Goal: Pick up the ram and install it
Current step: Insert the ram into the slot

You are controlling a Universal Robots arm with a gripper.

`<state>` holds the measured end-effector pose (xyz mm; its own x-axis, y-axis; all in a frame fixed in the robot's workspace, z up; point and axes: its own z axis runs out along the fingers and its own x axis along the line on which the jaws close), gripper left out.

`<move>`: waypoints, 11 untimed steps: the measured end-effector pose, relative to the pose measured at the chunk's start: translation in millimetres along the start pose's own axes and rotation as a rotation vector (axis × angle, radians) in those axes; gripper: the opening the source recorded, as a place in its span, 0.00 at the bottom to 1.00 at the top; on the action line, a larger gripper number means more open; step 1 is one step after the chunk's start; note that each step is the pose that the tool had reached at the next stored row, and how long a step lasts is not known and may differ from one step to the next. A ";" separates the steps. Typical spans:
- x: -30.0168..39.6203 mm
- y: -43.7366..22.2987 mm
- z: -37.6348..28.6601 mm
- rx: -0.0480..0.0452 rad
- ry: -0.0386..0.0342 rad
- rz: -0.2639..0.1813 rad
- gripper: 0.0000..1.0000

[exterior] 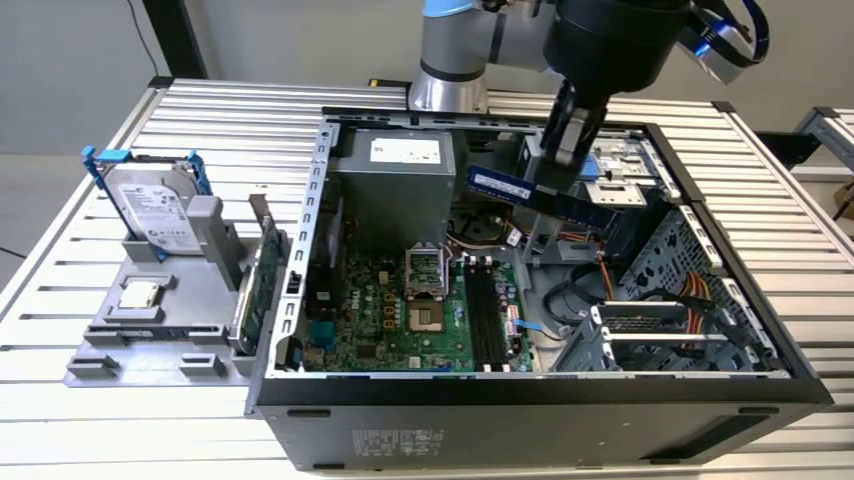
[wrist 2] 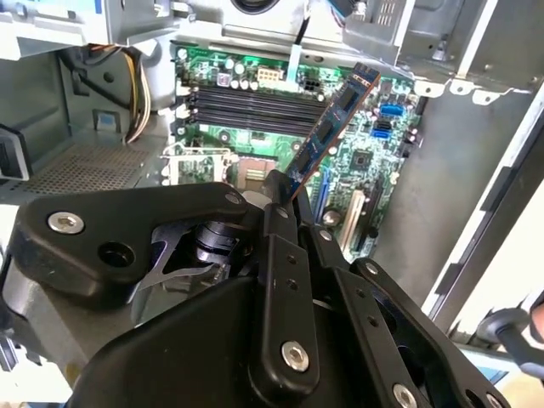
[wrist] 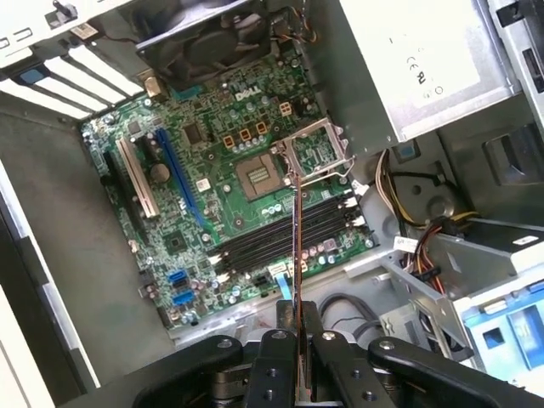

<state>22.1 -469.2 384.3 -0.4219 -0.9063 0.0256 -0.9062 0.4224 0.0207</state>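
Hanging tilted above the open black computer case (exterior: 534,420), the long, thin blue ram stick (exterior: 541,195) shows black chips and a small white sticker. The black gripper (exterior: 567,165) clamps it near the middle between its fingers, over the green motherboard (exterior: 387,310) and its black memory slots (exterior: 487,320).

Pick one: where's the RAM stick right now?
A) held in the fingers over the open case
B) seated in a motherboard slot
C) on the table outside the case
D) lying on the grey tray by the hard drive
A: the gripper is shut on the RAM stick, which hangs in the air above the motherboard; the memory slots are empty.
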 end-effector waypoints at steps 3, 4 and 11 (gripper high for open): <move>0.0 0.0 0.0 0.0002 0.0010 0.020 0.00; 0.0 0.0 0.0 0.0002 0.0013 0.026 0.00; 0.0 0.0 0.0 -0.0001 0.0025 0.078 0.00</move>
<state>22.1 -469.1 384.3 -0.4908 -0.8708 0.0296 -0.8707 0.4914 0.0187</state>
